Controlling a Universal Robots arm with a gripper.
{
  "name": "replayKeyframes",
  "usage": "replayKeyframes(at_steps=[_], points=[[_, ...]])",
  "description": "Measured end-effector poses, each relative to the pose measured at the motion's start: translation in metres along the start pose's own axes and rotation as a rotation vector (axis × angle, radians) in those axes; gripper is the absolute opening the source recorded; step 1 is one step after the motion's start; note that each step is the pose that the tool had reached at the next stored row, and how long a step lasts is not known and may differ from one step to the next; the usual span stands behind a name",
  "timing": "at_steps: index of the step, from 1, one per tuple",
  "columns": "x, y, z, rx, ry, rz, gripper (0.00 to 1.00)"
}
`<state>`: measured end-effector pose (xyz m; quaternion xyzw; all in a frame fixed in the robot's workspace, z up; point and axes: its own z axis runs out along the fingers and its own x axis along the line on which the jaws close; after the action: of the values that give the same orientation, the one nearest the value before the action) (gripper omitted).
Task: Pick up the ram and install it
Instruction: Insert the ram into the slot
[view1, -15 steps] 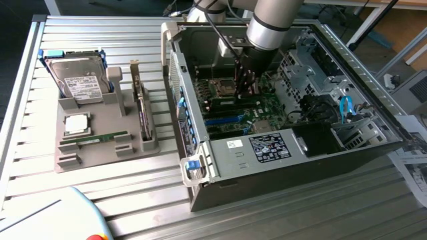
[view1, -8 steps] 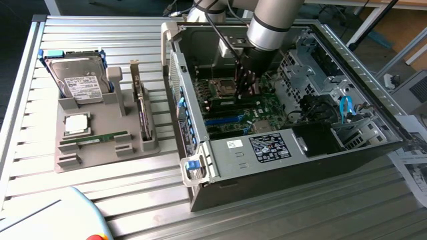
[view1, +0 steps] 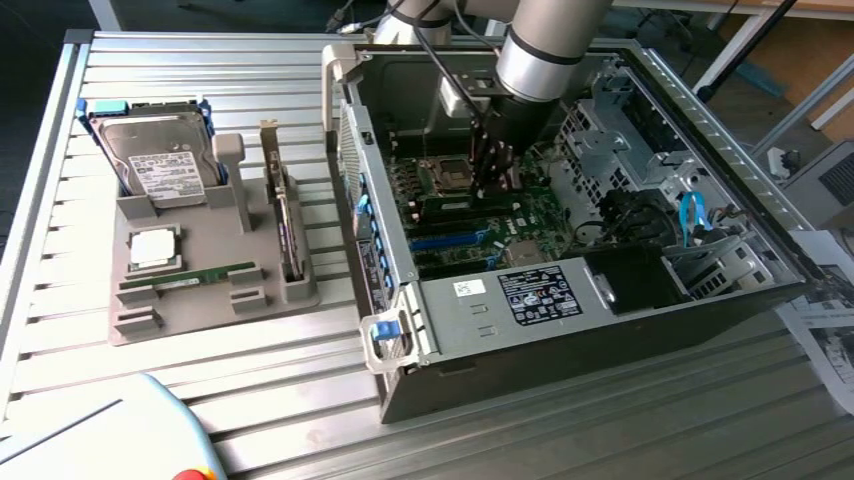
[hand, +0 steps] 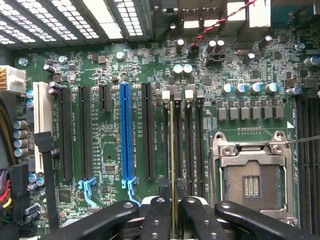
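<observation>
The ram (hand: 171, 150) is a thin green stick seen edge-on, standing between the black fingers (hand: 156, 217) of my gripper (hand: 172, 206), which is shut on it. It hangs right over the row of black memory slots (hand: 179, 145) with white end latches, beside the CPU socket (hand: 252, 180); whether it touches a slot I cannot tell. In the exterior view my gripper (view1: 494, 185) reaches down into the open computer case (view1: 561, 330), just above the motherboard (view1: 534, 215). Another green memory stick (view1: 187, 277) lies on the grey holder (view1: 200, 310) outside the case.
The holder also carries a silver hard drive (view1: 154, 160), an upright expansion card (view1: 284, 230) and a square chip (view1: 151, 247). Long black card slots and one blue slot (hand: 126, 135) lie beside the memory slots. Drive cages and blue cables (view1: 690, 215) crowd the case's right.
</observation>
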<state>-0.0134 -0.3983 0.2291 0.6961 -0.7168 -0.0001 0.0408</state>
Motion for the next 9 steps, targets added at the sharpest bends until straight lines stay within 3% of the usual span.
replayKeyframes(at_steps=[9], points=[[0.0003,0.0,0.0006,0.0004,0.0016,-0.006,0.15]])
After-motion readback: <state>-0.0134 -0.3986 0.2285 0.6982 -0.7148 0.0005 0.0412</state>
